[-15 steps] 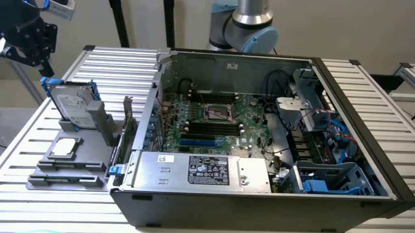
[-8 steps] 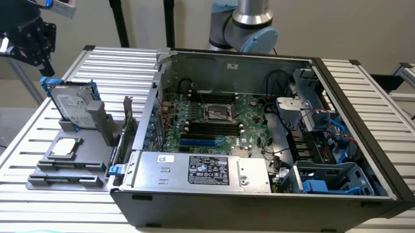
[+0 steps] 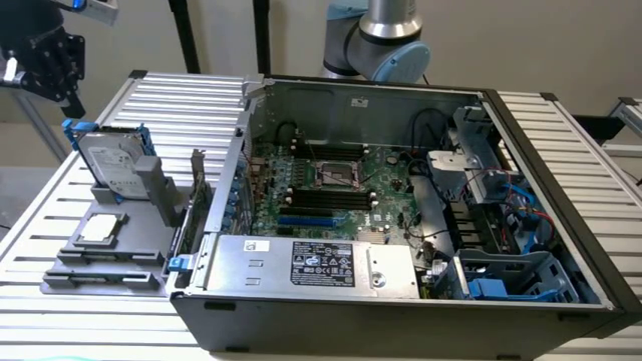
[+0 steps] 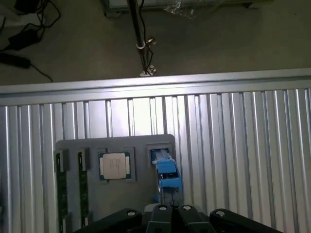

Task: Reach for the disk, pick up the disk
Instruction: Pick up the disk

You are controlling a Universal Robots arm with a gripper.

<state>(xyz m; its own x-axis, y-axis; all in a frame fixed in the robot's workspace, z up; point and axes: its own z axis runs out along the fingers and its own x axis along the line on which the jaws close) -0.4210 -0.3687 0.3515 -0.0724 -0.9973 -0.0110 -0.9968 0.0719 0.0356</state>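
The disk (image 3: 113, 159) stands upright in a grey holder (image 3: 131, 244) on the slatted table, at the exterior view's left. It is silver-grey with a white label and blue rails. My black gripper (image 3: 50, 71) hangs in the air above and behind it, well apart from it. In the wrist view I look down on the disk (image 4: 167, 171) edge-on, its blue rail showing just beyond my gripper (image 4: 172, 209). The fingers are shut together with nothing between them.
A small square silver chip (image 3: 101, 227) (image 4: 115, 166) lies in the holder beside the disk. Green memory sticks (image 4: 60, 194) stand in its slots. A large open computer case (image 3: 401, 195) with a grey power supply box (image 3: 311, 263) fills the table's middle. The table edge (image 4: 155, 82) lies beyond the holder.
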